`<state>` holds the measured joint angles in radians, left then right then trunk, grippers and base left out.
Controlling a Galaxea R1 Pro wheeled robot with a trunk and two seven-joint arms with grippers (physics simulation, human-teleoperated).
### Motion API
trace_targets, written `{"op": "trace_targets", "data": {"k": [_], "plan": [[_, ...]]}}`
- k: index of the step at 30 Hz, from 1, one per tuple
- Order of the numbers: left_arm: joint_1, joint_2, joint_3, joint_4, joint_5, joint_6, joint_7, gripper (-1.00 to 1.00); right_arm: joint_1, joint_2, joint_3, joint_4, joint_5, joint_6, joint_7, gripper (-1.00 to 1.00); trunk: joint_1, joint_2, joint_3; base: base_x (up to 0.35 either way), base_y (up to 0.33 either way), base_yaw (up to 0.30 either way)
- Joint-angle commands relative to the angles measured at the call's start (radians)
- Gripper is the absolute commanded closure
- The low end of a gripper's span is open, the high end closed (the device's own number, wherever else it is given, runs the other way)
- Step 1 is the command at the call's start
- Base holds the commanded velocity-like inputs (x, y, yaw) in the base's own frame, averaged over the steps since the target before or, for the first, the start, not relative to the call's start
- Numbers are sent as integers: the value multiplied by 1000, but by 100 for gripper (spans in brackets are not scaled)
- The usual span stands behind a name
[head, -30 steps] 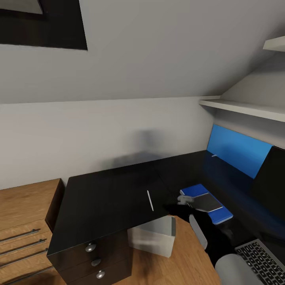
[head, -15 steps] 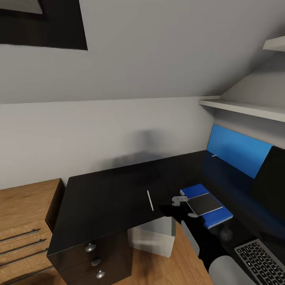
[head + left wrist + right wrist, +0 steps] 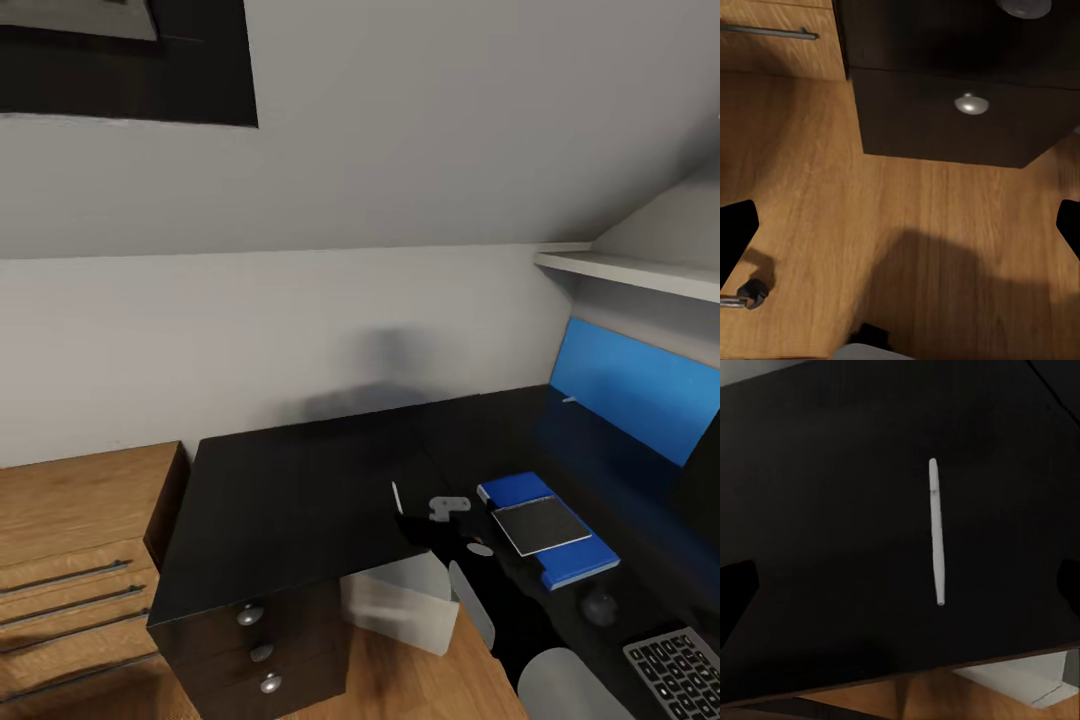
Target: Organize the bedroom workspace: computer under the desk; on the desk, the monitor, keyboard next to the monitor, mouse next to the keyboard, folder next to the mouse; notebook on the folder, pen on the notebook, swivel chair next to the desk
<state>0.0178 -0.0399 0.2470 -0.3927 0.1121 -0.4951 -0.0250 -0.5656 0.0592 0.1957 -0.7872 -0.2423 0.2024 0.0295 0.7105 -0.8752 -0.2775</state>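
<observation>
The white pen [image 3: 937,532] lies on the black desk [image 3: 290,500], near its front edge. My right gripper [image 3: 900,585] hovers open right above it. In the head view the right gripper [image 3: 418,522] hides part of the pen [image 3: 396,496]. The notebook [image 3: 541,523] lies on the blue folder [image 3: 578,566] just to the right on the desk. Further right are the mouse [image 3: 598,604] and a corner of the keyboard [image 3: 685,670]. The white computer [image 3: 400,600] stands under the desk. My left gripper [image 3: 900,232] is open, low over the wood floor in front of the desk drawers [image 3: 971,103].
A light wooden drawer chest [image 3: 70,560] stands left of the desk. A blue wall panel [image 3: 635,390] and a white shelf [image 3: 640,272] are at the right. A small black caster [image 3: 748,291] sits on the floor near my left gripper.
The head camera has turned left, shifting everything right in the picture. My right gripper has moved left, away from the folder and notebook and over the pen.
</observation>
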Motion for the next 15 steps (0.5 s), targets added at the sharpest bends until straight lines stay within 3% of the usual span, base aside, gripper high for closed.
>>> {"op": "trace_targets", "data": {"k": [1, 15], "plan": [[1, 0, 0, -2, 9, 0, -3, -100, 0, 0, 1, -1, -6, 4, 0, -100, 0, -1, -1, 0, 0, 266], [1, -1, -3, 30, 8, -1, -3, -100, 0, 0, -1, 0, -6, 0, -2, -100, 0, -1, -1, 0, 0, 276]]}}
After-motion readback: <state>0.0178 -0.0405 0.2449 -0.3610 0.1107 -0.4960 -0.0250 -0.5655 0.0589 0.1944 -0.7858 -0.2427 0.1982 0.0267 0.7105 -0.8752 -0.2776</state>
